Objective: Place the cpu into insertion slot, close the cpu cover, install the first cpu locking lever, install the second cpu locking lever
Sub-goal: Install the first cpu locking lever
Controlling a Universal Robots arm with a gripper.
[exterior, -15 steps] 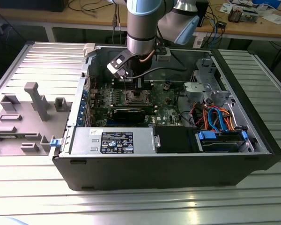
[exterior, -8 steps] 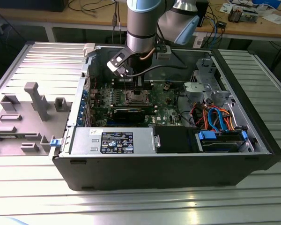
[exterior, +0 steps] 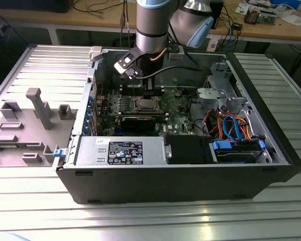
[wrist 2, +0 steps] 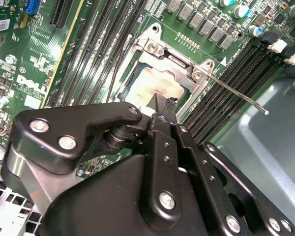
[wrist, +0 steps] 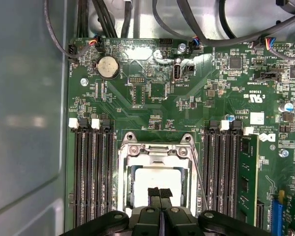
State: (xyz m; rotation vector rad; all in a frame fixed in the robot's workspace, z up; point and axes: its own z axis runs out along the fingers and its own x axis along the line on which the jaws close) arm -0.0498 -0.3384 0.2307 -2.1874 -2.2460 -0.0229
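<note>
The cpu [wrist: 142, 178] lies in the insertion slot [exterior: 144, 104] on the green board, its pale metal top [wrist 2: 150, 81] showing through the window of the cpu cover [wrist: 156, 150]. The cover [wrist 2: 163, 53] lies flat over the socket. One thin wire locking lever [wrist 2: 236, 92] sticks out slanted from the socket's corner; another runs beside the socket [wrist: 198, 178]. My gripper [wrist: 160, 192] is shut with nothing between its fingers, the tips [wrist 2: 160, 104] just over the cpu's top. Whether they touch it I cannot tell. The arm [exterior: 151, 25] comes down into the open case.
Black memory slots [wrist: 91, 177] flank the socket on both sides, one holding a green module [wrist: 247, 177]. A coin battery [wrist: 107, 67] and cables [wrist: 113, 19] lie beyond. The case wall [wrist: 24, 108], drive cage [exterior: 220, 95] and power supply [exterior: 120, 150] hem in the board.
</note>
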